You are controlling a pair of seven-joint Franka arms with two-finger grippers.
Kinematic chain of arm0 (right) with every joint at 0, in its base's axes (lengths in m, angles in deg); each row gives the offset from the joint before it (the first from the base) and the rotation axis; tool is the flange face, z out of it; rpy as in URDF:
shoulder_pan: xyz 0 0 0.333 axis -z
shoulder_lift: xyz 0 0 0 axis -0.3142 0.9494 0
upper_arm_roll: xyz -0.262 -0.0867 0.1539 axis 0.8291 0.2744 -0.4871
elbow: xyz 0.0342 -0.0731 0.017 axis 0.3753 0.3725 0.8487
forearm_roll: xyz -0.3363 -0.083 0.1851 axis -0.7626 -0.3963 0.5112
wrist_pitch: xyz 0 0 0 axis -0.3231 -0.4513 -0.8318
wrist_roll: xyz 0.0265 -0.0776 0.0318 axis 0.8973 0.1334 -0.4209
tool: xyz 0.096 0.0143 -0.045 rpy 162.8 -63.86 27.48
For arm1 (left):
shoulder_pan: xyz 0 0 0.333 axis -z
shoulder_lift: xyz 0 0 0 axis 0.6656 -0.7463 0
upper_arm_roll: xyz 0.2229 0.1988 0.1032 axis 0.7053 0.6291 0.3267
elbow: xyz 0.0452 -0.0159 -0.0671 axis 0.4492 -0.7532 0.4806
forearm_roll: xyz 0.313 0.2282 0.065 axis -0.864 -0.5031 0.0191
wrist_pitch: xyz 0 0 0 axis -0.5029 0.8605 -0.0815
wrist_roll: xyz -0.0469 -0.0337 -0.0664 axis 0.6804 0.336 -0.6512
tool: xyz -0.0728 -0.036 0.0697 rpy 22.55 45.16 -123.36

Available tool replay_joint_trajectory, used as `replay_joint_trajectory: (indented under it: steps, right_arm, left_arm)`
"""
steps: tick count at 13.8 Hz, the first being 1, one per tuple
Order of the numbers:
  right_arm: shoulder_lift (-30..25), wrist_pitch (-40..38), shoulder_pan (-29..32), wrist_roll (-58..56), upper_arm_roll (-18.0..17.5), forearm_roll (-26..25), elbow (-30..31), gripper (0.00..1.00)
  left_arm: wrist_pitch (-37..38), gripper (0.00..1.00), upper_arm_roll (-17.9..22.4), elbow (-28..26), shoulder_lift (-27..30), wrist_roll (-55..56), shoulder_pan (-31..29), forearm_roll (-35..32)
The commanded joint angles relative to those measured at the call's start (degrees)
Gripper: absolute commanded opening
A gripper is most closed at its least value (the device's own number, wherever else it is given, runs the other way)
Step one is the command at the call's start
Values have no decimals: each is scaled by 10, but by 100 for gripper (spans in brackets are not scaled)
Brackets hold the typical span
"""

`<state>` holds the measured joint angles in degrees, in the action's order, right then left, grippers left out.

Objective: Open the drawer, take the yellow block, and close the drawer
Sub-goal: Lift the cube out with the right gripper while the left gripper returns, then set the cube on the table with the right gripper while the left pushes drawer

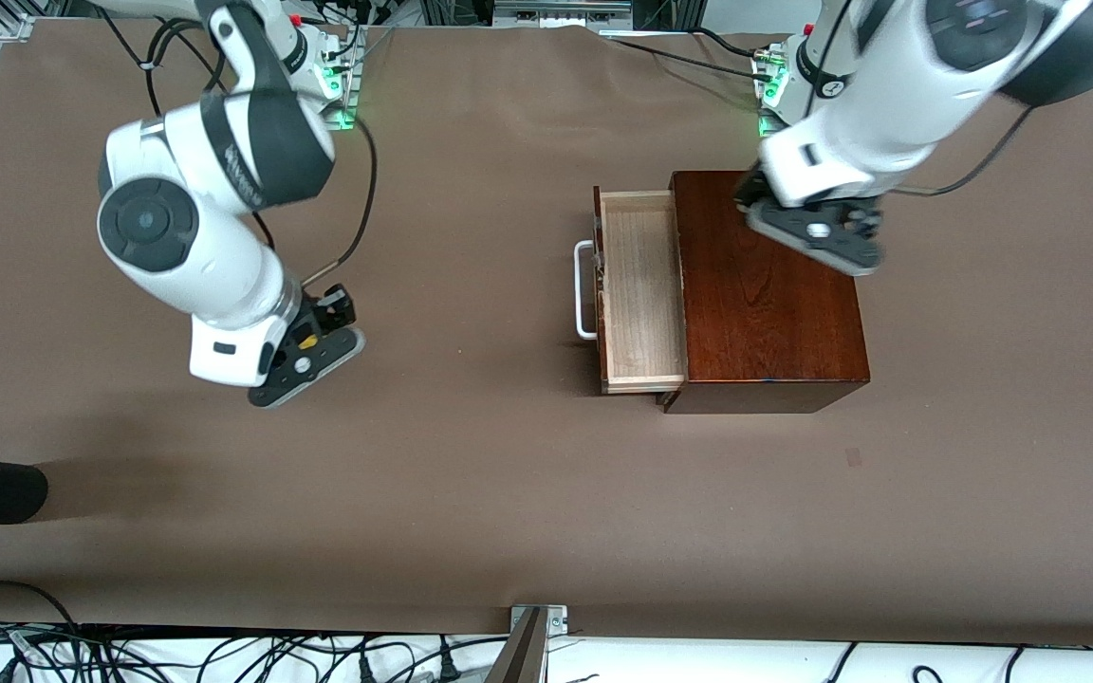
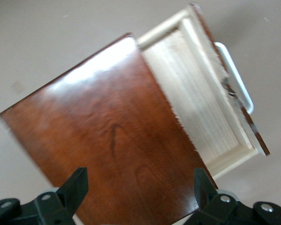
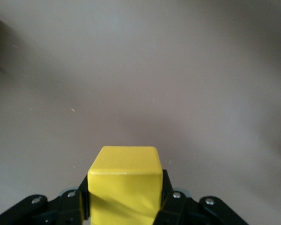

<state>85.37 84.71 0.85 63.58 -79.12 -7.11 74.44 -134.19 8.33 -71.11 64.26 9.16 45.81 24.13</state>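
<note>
1. The drawer (image 1: 641, 289) is pulled out of the dark box (image 1: 769, 289) toward the right arm's end of the table, its white handle (image 1: 584, 289) leading; the pale tray shows bare wood and nothing lying in it
2. The yellow block (image 3: 124, 185) is out already: the right wrist view shows it pinched between the two fingers of the right gripper (image 3: 124, 206), which hangs over bare table well apart from the box, at the right arm's end (in the front view only a sliver of yellow (image 1: 307, 340) peeks from under the hand)
3. The left gripper (image 2: 140, 187) is over the top of the box, at the edge farther from the front camera, its fingers (image 2: 75, 185) spread wide with nothing between them
4. By my reading, opening and taking are done; what is left is closing the drawer, and perhaps setting the block down
5. The empty left gripper looks the likelier one to push the drawer front home, since the right one is occupied
</note>
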Motion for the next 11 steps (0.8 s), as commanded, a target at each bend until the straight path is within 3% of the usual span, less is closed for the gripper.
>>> replay_joint_trajectory:
  steps: [1, 4, 7, 9, 11]
  right_arm:
    - [-64, 43, 22, 57, -4, 14, 132, 0]
    - [-66, 115, 39, 87, 23, 14, 214, 0]
    - [-66, 192, 58, 87, 36, 22, 292, 0]
    - [-60, 263, 73, 86, 36, 22, 340, 0]
    - [-50, 347, 81, 86, 36, 22, 388, 0]
  left_arm:
    - [7, 100, -28, 68, -72, -40, -6, 14]
    - [7, 100, -54, 113, -126, -78, -2, 32]
    - [-7, 100, -55, 134, -191, -173, 64, 29]
    - [-57, 100, -55, 151, -227, -207, 109, 29]
    - [-111, 100, -52, 158, -269, -323, 121, 33]
